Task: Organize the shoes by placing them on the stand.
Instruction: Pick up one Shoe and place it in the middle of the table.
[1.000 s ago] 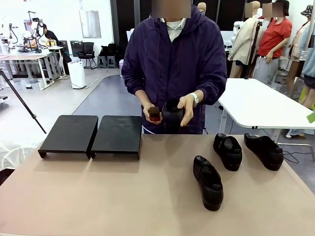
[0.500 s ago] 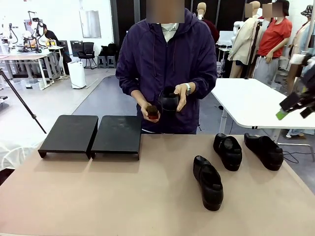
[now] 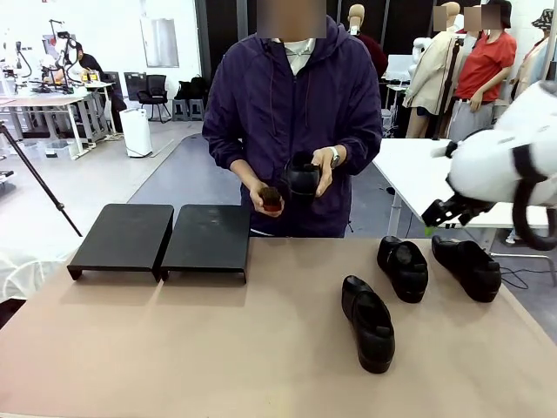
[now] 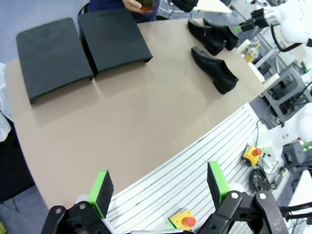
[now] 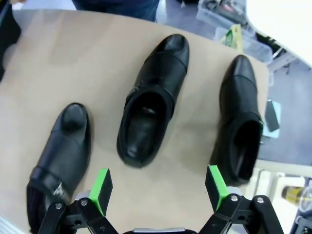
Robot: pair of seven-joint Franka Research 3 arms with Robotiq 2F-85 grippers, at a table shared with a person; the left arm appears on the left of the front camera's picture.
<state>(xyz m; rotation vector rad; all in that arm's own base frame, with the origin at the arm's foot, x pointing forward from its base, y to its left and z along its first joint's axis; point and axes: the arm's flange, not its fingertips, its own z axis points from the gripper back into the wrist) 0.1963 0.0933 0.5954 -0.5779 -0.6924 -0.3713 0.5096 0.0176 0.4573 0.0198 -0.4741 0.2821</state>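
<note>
Gripper on right arm [image 5: 158,187] hung wide open above middle glossy black leather loafer [image 5: 151,105] on tan table [image 3: 261,348], right side, long axis roughly square to closing line; low black two-panel stand [image 3: 126,235] bare, far left.

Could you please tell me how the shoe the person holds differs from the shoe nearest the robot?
The held shoe is up in the person's hand; the nearest shoe rests on the table. The held shoe is beyond the table's far edge; the nearest shoe lies well inside it. Both are glossy black.
</note>
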